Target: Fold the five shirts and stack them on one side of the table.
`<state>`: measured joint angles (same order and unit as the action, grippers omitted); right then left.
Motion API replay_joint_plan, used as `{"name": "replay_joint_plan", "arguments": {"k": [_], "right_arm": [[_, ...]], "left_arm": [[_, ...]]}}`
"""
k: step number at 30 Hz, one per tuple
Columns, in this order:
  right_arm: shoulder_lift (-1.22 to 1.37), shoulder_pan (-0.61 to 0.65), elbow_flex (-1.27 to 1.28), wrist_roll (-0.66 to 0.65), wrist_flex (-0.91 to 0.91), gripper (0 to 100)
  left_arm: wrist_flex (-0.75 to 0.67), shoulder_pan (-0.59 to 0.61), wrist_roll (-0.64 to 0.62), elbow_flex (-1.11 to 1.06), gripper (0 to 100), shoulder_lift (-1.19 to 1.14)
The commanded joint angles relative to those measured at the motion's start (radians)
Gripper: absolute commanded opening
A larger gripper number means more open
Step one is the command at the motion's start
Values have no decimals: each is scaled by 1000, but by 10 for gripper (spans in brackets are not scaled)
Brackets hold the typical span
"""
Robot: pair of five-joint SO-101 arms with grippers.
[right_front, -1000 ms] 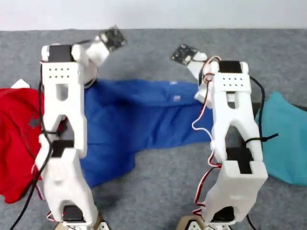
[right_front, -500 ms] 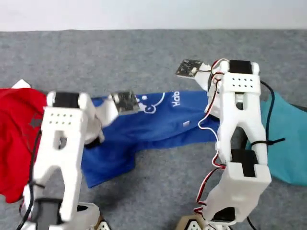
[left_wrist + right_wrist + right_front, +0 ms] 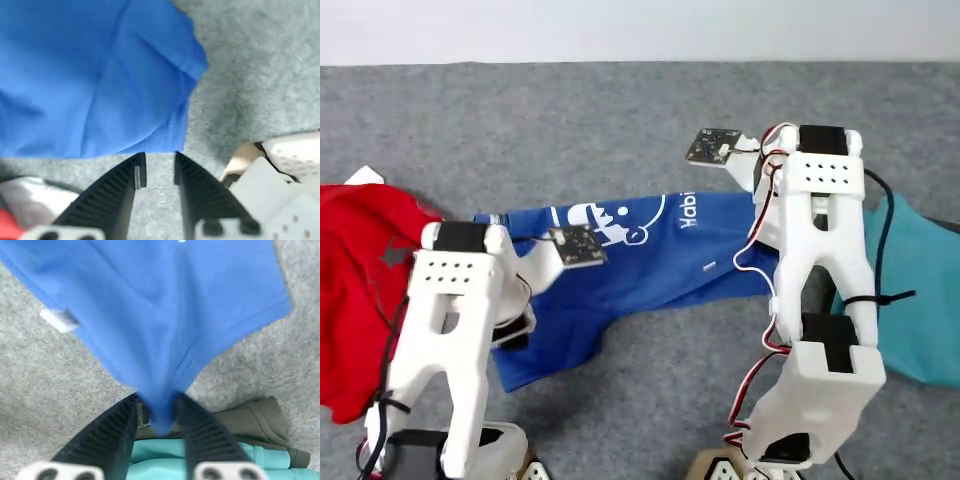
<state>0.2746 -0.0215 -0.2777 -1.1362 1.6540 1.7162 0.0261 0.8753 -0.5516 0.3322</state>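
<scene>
Blue shirt [image 3: 650, 250] lies stretched across the middle of the grey table [image 3: 620, 110], between a red shirt [image 3: 360, 290] on your left arm's side and a teal shirt [image 3: 920, 290] on your right arm's side. Your right gripper [image 3: 156, 412] has its fingers [image 3: 115, 430] opening around a bunched fold of the blue cloth, which fans out from the tips. Your left gripper [image 3: 157, 170] keeps a narrow gap between its fingers [image 3: 115, 195]. Bare table shows in that gap, and the tips sit right at the shirt's stitched hem, gripping nothing. The shirt is rumpled, and a flap of it reaches back toward the left arm's base. The high view gives you its white chest print. The right wrist view gives you a white label [image 3: 60, 319] and an olive garment [image 3: 250, 425] lying against the teal shirt.
</scene>
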Motion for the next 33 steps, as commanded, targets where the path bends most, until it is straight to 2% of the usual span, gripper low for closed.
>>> {"name": "replay_joint_plan", "arguments": {"k": [1, 6, 8, 11, 14, 19, 22, 26, 33], "right_arm": [[-58, -25, -57, -8, -2, 242], [-68, -18, -86, -6, -4, 207], [-68, -18, -132, -6, -8, 169], [-35, -2, -144, 28, -74, 81], [31, 27, -144, 137, -163, 5], [188, 62, -146, 247, -318, 9], [291, 84, -150, 253, -392, 10], [410, 96, -206, 255, -504, 10], [605, 97, -396, 252, -622, 10]], "left_arm": [[-21, 32, -28, 93, 132, 26], [-109, 92, -68, 217, 130, 32], [-167, 107, -140, 249, 126, 28], [-288, 117, -252, 248, 60, 25], [-440, 110, -316, 176, 6, 25], [-756, 115, -407, -36, 6, 23], [-868, 114, -411, -130, 6, 23], [-925, 133, -410, -188, 6, 23], [-930, 155, -410, -193, 6, 25]]}}
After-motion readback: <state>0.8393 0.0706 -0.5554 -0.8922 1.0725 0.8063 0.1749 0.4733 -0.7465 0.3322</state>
